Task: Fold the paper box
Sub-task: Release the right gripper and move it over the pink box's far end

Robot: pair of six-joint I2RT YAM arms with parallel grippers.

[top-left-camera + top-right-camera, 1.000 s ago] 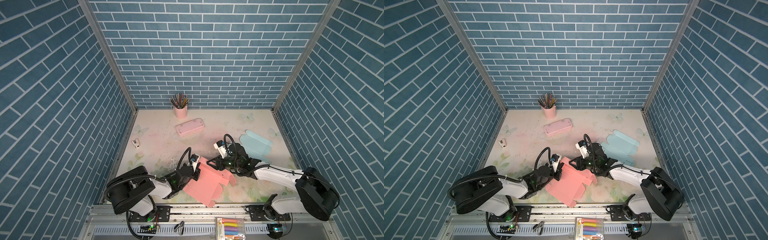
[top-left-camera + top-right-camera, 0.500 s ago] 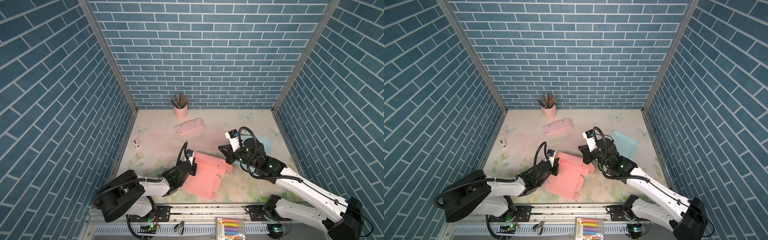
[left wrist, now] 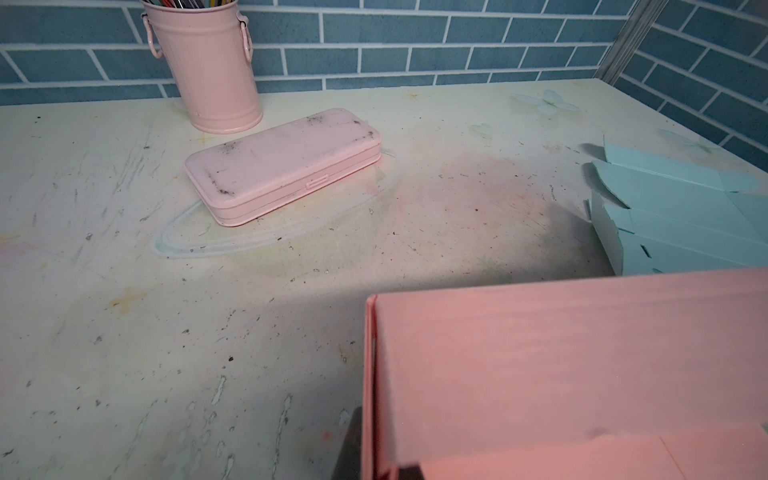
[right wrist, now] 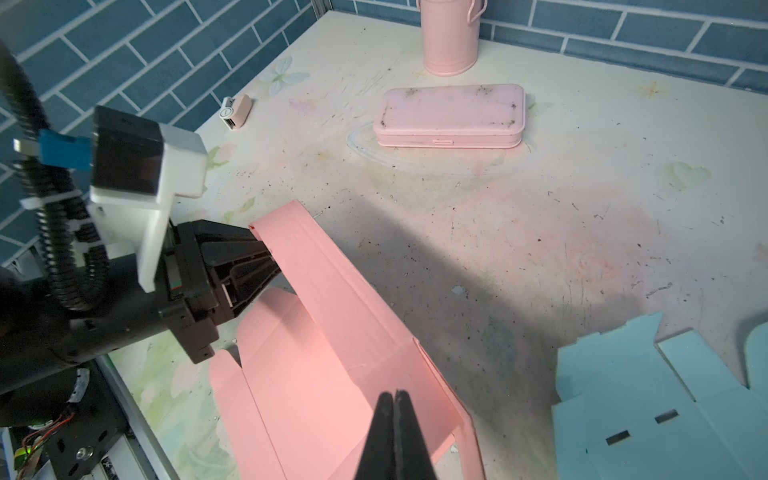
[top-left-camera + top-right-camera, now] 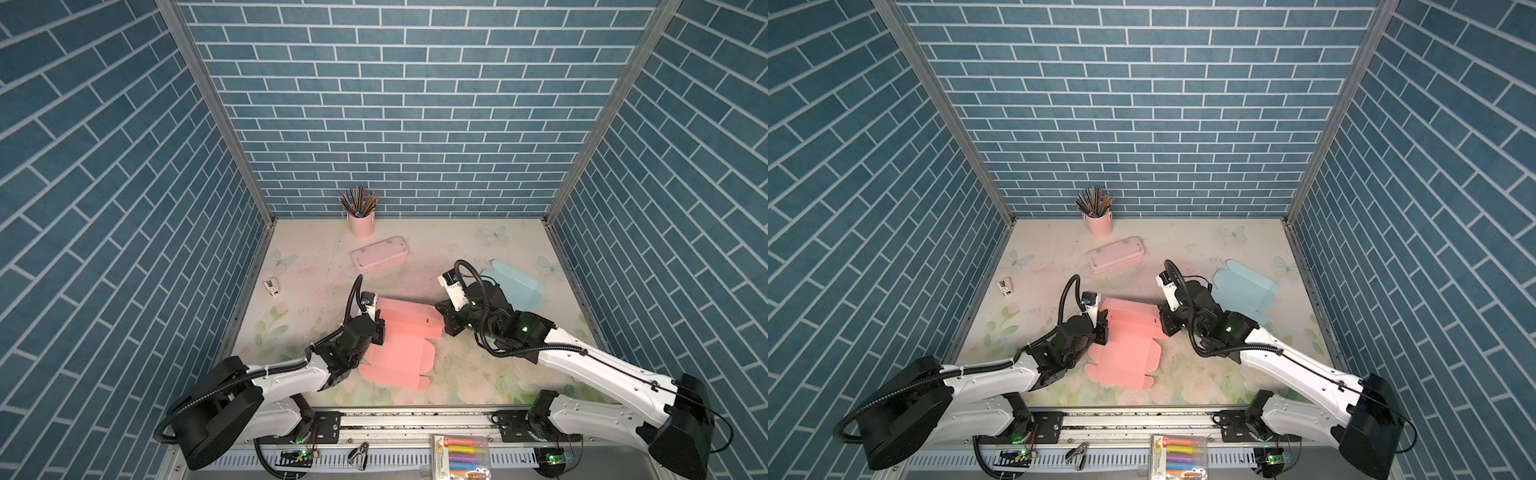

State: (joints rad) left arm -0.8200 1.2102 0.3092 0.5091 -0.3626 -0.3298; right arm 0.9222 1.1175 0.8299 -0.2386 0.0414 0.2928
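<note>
Right wrist view shows left gripper point(image 4: 266, 253) clamped on paper box point(image 4: 332, 340) flap; top views, lower centre, hide the grip; right gripper point(image 4: 392, 415) fingers together, apparently empty.

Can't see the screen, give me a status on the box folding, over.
Left gripper shut on raised panel of pink paper box. Right gripper shut at panel's other end, grip unclear. Box partly folded. Blue box blank nearby, not blocking.

Salmon-pink paper box point(image 5: 400, 353), blue brick walls point(image 5: 415, 104)
</note>
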